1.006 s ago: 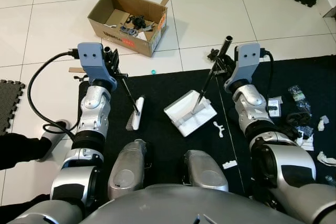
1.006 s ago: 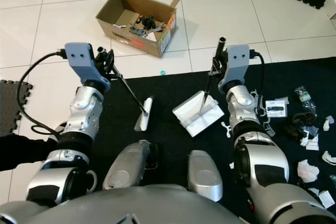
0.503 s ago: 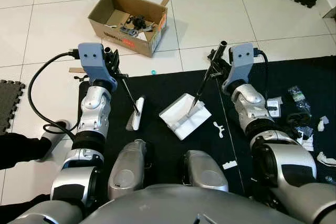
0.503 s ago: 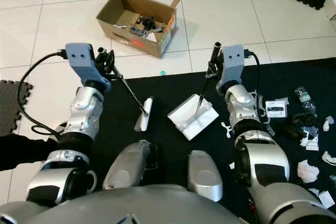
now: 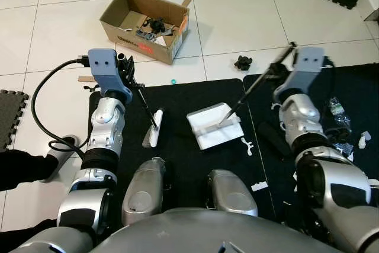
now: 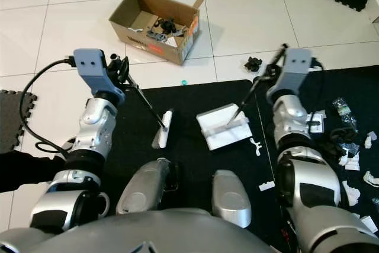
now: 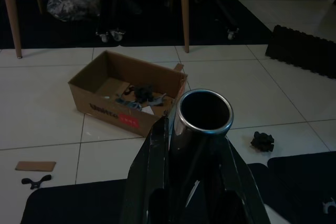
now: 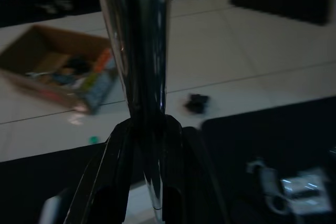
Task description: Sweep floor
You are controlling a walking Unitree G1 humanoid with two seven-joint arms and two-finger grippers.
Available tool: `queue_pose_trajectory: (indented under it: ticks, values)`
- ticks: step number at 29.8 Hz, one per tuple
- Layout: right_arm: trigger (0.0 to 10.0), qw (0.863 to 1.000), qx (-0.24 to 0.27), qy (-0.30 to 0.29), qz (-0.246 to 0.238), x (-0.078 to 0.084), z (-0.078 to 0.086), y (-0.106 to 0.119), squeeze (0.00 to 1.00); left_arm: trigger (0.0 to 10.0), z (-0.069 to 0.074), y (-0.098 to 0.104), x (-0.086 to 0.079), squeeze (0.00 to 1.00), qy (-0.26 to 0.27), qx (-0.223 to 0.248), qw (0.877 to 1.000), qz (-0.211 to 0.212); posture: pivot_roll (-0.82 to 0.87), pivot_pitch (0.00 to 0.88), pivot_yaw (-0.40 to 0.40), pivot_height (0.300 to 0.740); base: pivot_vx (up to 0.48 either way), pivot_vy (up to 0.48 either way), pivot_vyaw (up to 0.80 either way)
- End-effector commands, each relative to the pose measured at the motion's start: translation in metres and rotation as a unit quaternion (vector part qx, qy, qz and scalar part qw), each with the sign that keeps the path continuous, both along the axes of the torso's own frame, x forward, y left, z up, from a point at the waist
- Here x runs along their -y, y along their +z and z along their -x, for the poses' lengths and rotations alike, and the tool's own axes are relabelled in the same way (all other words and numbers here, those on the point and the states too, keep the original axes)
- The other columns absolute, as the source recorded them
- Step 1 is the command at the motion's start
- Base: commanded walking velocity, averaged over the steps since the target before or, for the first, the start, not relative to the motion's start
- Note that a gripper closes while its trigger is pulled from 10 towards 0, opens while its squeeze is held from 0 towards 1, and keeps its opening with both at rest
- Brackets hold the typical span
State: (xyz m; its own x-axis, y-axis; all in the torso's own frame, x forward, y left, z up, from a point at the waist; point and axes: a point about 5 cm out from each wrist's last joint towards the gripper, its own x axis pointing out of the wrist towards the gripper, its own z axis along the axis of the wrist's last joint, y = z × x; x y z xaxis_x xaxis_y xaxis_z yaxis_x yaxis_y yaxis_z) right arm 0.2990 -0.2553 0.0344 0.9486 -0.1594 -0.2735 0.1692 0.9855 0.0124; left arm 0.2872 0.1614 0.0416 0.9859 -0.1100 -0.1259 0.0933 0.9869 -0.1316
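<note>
The left end effector [image 5: 126, 70] is clamped around the brush [image 5: 153, 128] handle, its white head resting on the black mat [image 5: 177, 111]; the right end effector [image 5: 278, 69] grips the dustpan [image 5: 213, 125] handle, pan flat on the mat beside the brush. Litter [image 5: 340, 128] lies well apart on the right mat, a dark crumpled scrap [image 5: 241, 62] on the tiles. Best keep the pan's lip pressed down and sweep in short strokes toward it.

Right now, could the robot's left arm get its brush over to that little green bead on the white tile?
Probably yes. The bead lies in the open just past the black mat, and the brush, held by the left gripper, rests on the mat close by with nothing between them.
</note>
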Motion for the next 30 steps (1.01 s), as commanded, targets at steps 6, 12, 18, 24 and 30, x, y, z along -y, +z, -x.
queue_pose_trajectory:
  ticks: [6, 12, 18, 24, 30]
  values:
    - [10.0, 0.996, 0.065, 0.024, 0.06, 0.007, -0.007, 0.023, 0.0, 10.0, 0.007, -0.013, 0.012, 0.0, -0.011, -0.033, 0.999, 0.029, 0.02, 0.0, 0.031, 0.74, 0.0, 0.0, 0.0]
    - [10.0, 0.994, 0.084, 0.039, 0.052, 0.003, -0.007, 0.025, 0.0, 10.0, 0.007, -0.012, 0.012, 0.0, -0.012, -0.033, 0.999, 0.029, 0.02, 0.0, 0.033, 0.74, 0.0, 0.0, 0.0]
    - [10.0, 0.994, 0.061, 0.062, 0.072, -0.004, -0.001, 0.013, 0.0, 10.0, 0.007, -0.012, 0.012, 0.0, -0.012, -0.034, 0.999, 0.029, 0.02, 0.0, 0.033, 0.74, 0.0, 0.0, 0.0]
    - [10.0, 0.991, 0.037, 0.091, 0.088, -0.016, 0.006, -0.001, 0.0, 10.0, 0.007, -0.013, 0.013, 0.0, -0.013, -0.035, 0.999, 0.029, 0.02, 0.0, 0.036, 0.74, 0.0, 0.0, 0.0]
    - [10.0, 0.993, -0.024, 0.103, 0.043, -0.042, 0.025, -0.033, 0.0, 10.0, 0.011, -0.02, 0.014, 0.0, -0.016, -0.048, 0.998, 0.025, 0.03, 0.0, 0.032, 0.74, 0.0, 0.0, 0.0]
